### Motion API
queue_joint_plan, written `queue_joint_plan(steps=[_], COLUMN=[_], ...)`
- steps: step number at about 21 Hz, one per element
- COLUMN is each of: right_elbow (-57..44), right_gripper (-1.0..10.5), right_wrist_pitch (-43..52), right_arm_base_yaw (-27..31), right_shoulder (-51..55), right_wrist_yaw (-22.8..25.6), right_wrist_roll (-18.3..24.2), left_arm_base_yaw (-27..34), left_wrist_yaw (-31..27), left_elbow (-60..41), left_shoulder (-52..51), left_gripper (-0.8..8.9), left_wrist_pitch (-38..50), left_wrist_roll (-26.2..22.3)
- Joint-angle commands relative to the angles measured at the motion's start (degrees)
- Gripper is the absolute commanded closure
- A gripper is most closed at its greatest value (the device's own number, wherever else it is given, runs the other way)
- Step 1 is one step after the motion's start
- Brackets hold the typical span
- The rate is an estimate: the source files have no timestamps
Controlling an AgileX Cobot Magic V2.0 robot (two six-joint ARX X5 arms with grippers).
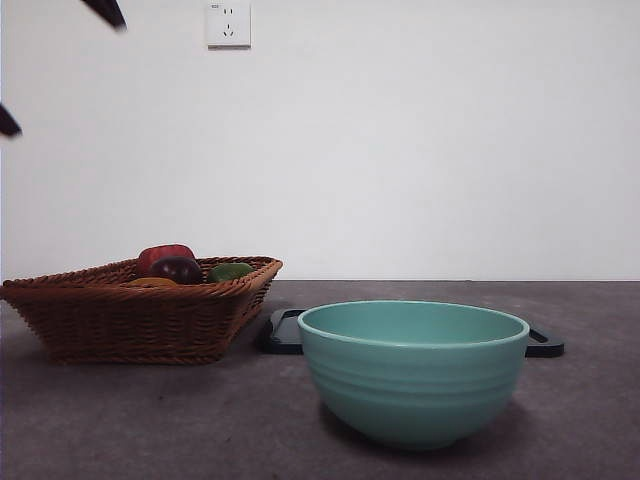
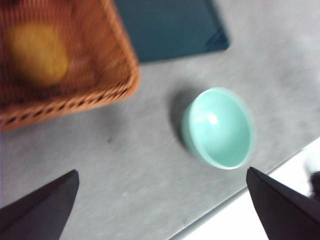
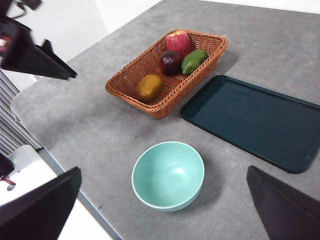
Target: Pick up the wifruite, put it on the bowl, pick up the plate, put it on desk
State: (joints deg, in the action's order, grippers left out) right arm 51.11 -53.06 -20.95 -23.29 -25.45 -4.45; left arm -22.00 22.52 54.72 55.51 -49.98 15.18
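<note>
Wicker basket (image 3: pixel 167 75) at far left holds the oval orange fruit (image 3: pixel 149 87), somewhat longer than wide. The bowl (image 3: pixel 168 175) stands upright near the tabletop (image 3: pixel 90 130) edge, bare surface around. Left end effector (image 2: pixel 165 210) and right end effector (image 3: pixel 165 210) hover wide open, empty.

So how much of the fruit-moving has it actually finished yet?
Nothing looks done. The orange fruit lies in the wicker basket and the teal bowl sits empty. Both the left claw and the right claw are open, high above the desk, holding nothing. Picking, placing and moving the black tray all remain.
</note>
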Motion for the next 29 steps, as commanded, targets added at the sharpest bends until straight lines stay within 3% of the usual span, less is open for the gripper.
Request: queue_joint_plan(steps=[1,12,21,29], right_elbow=[0.9,0.9,0.9,0.9], right_gripper=[2.8,2.8,2.8,2.8], right_wrist_pitch=[0.7,0.5,0.3,0.3], right_arm_base_yaw=[-0.3,-0.3,-0.3,-0.3], right_shoulder=[-0.2,-0.2,-0.2,-0.2], right_wrist_yaw=[-0.1,-0.1,-0.1,-0.1], right_wrist_roll=[0.0,-0.1,0.0,0.0], left_arm_base_yaw=[-0.3,-1.3,-2.5,-2.4], left_wrist_yaw=[-2.5,-20.3,-24.7,-25.8], left_elbow=[3.0,20.0,27.2,27.3], left_shoulder=[5.4,29.9,44.2,49.9], left_gripper=[2.29,2.29,2.29,2.29], left_wrist_pitch=[-1.3,-7.7,-3.7,2.3], left_wrist_roll=[0.1,-2.6,-4.7,-5.3])
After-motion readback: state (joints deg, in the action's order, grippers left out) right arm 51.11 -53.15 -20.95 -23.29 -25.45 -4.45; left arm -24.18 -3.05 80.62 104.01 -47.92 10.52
